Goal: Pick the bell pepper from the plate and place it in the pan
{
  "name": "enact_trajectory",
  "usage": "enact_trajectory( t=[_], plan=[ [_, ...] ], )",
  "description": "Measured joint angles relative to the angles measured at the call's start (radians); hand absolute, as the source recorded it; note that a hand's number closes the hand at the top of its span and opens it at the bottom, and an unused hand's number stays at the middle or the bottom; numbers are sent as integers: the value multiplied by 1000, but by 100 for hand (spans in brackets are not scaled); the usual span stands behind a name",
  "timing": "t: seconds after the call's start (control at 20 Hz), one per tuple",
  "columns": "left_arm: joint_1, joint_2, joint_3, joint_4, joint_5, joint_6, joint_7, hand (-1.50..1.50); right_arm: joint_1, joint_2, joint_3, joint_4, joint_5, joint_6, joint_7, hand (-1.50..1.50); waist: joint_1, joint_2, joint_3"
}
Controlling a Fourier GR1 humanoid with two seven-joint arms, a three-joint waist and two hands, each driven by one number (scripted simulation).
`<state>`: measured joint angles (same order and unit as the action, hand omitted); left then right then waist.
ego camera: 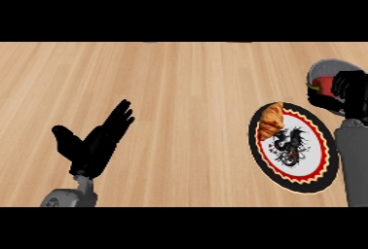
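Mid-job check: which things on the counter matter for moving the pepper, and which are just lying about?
Job:
- bell pepper, red, over the pan
- pan, far right
- plate, where the pepper came from
- right hand, curled round the pepper

Lying about:
- croissant, on the plate's left rim
- left hand, open, resting at lower left

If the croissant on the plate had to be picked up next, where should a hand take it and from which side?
Probably across the middle of the croissant, from above. It lies flat along the upper-left rim of the plate, long and narrow, so fingers would span its short width. The right hand, now over the pan by the bell pepper, is nearer.
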<state>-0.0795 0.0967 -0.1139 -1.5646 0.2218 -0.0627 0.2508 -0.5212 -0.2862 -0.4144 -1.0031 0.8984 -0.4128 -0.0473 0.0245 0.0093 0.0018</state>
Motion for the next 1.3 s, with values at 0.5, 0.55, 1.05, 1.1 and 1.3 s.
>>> enact_trajectory(
  t=[0.5, 0.55, 1.05, 1.1, 1.3],
  plan=[
    [-13, -4, -6, 0, -3, -16, 1, 0, -162, -176, -191, 435, -127, -216, -252, 150, 24, 11, 3],
    [-15, -7, -9, 4, -5, -15, -1, 0, -168, -195, -206, 463, -140, -220, -278, 150, 27, 14, 4],
    [-47, -16, -22, 14, -14, -25, -8, 0, -212, -337, -219, 732, -102, -187, -254, -150, 65, 34, 6],
    [-56, -17, -21, 12, -14, -22, -2, 0, -218, -341, -214, 753, -95, -175, -241, -150, 67, 35, 6],
    [-55, -26, -29, 13, -18, -20, -3, 0, -231, -354, -228, 796, -110, -117, -256, -150, 69, 35, 8]
  ],
)
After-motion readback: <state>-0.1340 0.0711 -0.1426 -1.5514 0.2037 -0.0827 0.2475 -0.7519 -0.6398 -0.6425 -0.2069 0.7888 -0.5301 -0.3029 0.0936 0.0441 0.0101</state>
